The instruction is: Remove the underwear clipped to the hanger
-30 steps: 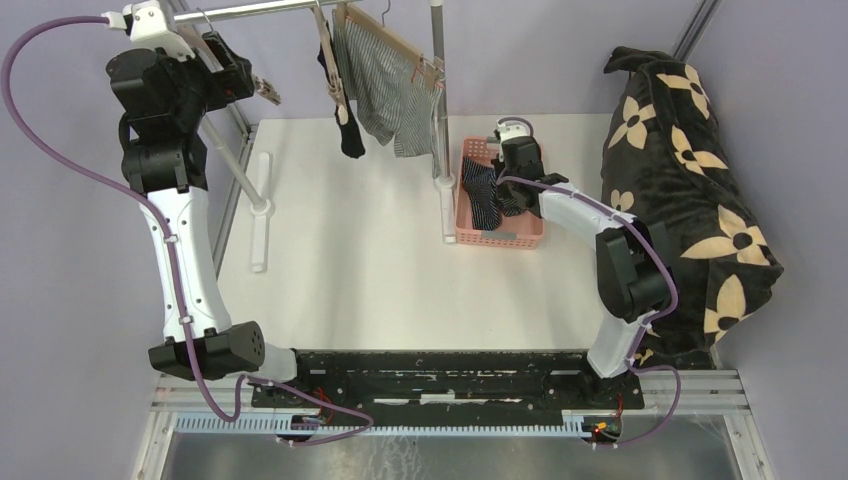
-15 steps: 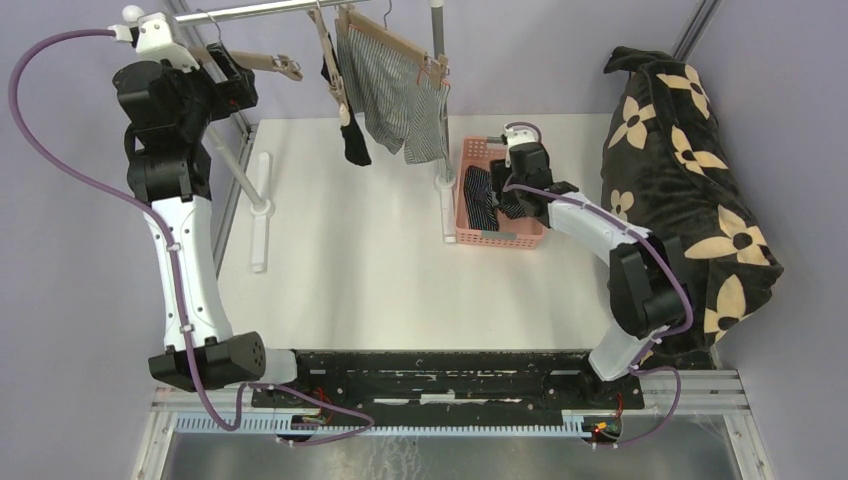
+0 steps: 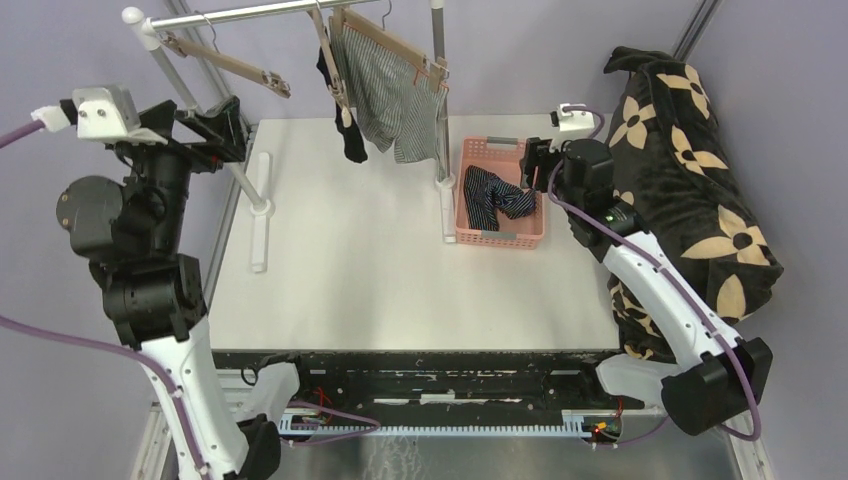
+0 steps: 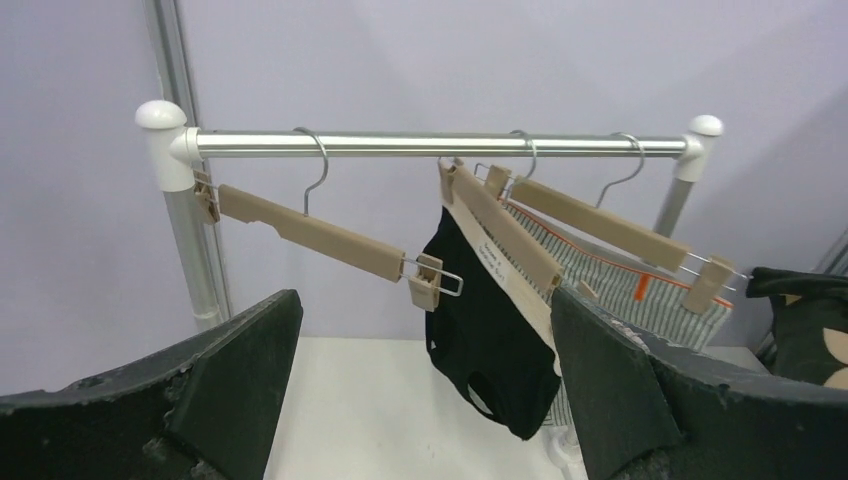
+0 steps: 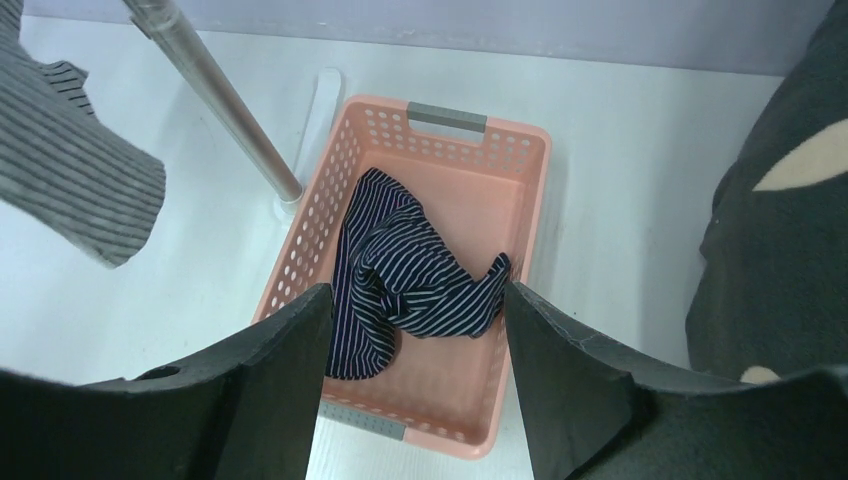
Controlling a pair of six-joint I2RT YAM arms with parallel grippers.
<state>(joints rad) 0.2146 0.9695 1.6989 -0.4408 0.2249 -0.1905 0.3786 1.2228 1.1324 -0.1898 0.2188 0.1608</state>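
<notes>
From the left wrist, the grey-and-white striped briefs (image 4: pixel 640 285) show only as a strip: the black briefs (image 4: pixel 480 340) and the wooden hanger (image 4: pixel 505 240) carrying them cover much of it, one of the left fingers (image 4: pixel 640 400) its hem. The black cushion (image 4: pixel 805 320) is cut by the right edge. From the right wrist, the pink basket (image 5: pixel 530 200) loses its near left corner behind a right finger (image 5: pixel 250 400), and the rack's upright pole (image 5: pixel 220 100) runs off the top edge

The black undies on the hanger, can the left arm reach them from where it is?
Probably yes. The left gripper is open and faces the rack, and the black undies hang in plain view ahead of it. The empty hanger's clip end hangs in front of their left edge; the rest of that hanger is off to one side.
</notes>
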